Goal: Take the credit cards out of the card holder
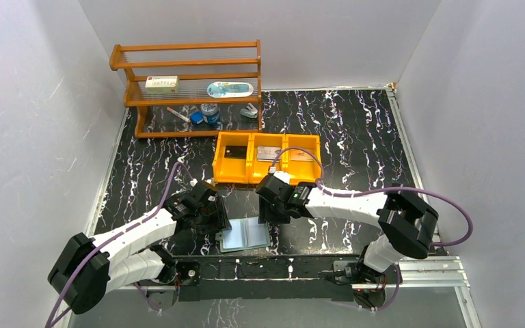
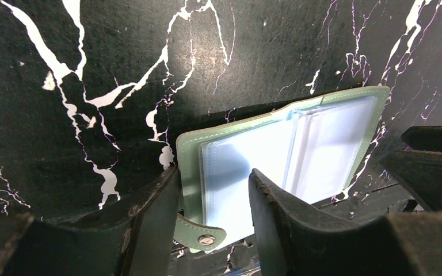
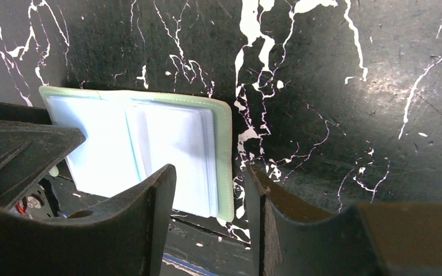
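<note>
Low centre, the green card holder (image 1: 245, 236) lies open on the surface (image 1: 355, 137); left fingers (image 2: 149, 230) spread astride its left edge; right fingers (image 3: 149, 218) spread astride its right.

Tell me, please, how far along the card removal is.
Done, it seems: a black card, a grey card and a tan card lie in the orange tray. In hand: the card holder lies open, pockets apparently empty, left gripper and right gripper open astride its edges. Left: apparently nothing.
</note>
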Motion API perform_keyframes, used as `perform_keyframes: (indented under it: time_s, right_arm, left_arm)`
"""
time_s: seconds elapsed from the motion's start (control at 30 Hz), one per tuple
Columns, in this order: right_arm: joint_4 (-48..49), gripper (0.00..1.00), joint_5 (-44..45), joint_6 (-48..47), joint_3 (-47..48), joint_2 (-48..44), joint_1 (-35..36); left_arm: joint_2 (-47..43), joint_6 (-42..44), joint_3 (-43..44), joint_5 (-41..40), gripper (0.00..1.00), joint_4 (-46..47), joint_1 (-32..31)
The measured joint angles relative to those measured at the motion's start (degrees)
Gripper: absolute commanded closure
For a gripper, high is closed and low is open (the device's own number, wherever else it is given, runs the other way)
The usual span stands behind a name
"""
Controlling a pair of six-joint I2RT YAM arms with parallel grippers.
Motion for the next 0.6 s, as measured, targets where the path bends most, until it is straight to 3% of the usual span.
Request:
perform_keyframes:
  time_s: [0.37, 0.6]
  right_arm:
    - [8.1, 0.48, -8.0, 0.8, -0.9, 1.8, 0.0]
    - [8.4, 0.48, -8.3, 1.2, -1.7, 2.6, 0.1]
  left_arm:
    - [0.0, 0.6, 0.0, 0.5, 0.56, 0.0, 0.0]
    - [0.2, 1.0, 0.0, 0.6, 0.56, 0.0, 0.0]
